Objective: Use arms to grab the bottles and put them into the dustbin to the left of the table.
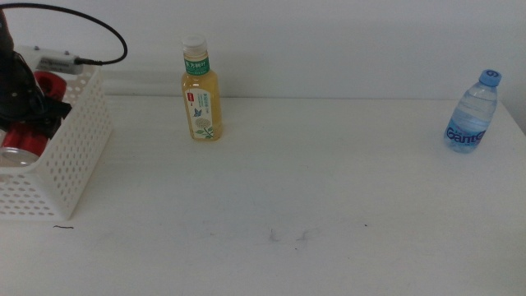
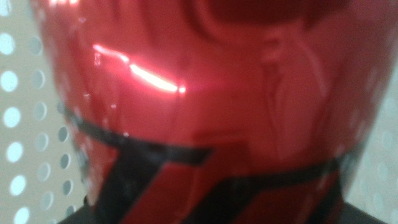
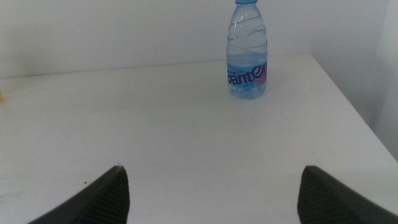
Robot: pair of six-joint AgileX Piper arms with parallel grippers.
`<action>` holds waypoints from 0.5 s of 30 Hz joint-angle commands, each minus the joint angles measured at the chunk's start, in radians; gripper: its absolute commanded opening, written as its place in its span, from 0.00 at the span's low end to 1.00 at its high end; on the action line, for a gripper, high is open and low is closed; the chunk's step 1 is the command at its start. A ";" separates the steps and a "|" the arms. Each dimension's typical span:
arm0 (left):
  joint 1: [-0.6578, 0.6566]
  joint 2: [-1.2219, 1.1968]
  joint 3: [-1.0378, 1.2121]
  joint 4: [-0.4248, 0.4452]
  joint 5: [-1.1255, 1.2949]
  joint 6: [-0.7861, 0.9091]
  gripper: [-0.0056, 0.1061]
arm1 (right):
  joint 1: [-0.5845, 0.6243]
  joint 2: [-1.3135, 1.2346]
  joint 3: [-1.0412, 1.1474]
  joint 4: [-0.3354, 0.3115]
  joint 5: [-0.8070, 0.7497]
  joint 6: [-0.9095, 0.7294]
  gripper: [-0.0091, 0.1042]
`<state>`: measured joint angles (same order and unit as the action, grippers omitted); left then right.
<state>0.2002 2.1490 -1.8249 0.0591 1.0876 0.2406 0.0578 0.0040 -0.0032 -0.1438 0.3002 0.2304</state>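
Note:
The white perforated dustbin [image 1: 72,152] stands at the table's left end. My left arm [image 1: 18,90] reaches down into it. The red soda can [image 1: 18,146] is inside, held in that arm's gripper, and it fills the left wrist view [image 2: 205,112] with the bin's holed wall behind it. The yellow tea bottle [image 1: 200,94] stands upright at the back, right of the bin. At the far right stands the blue-capped water bottle [image 1: 472,115]. My right gripper [image 3: 214,193] is open above the bare table [image 3: 155,124], well short of the water bottle [image 3: 247,59].
A black cable [image 1: 99,33] loops over the dustbin's back rim. A few faint scuff marks [image 1: 288,237] sit near the table's front middle. The table's right edge runs just beyond the water bottle.

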 commanded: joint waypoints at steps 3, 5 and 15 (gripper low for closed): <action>0.001 -0.006 -0.011 0.004 -0.022 0.009 0.47 | -0.009 -0.004 0.003 -0.009 -0.010 -0.003 0.88; 0.001 -0.006 -0.011 0.014 -0.022 0.012 0.62 | -0.009 -0.004 0.003 -0.009 -0.010 -0.003 0.88; -0.005 -0.125 -0.011 -0.028 0.024 -0.058 0.89 | -0.009 -0.004 0.003 -0.009 -0.010 -0.003 0.88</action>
<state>0.2002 2.0721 -1.8249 0.0537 1.0945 0.1980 0.0578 0.0040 -0.0032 -0.1438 0.3002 0.2304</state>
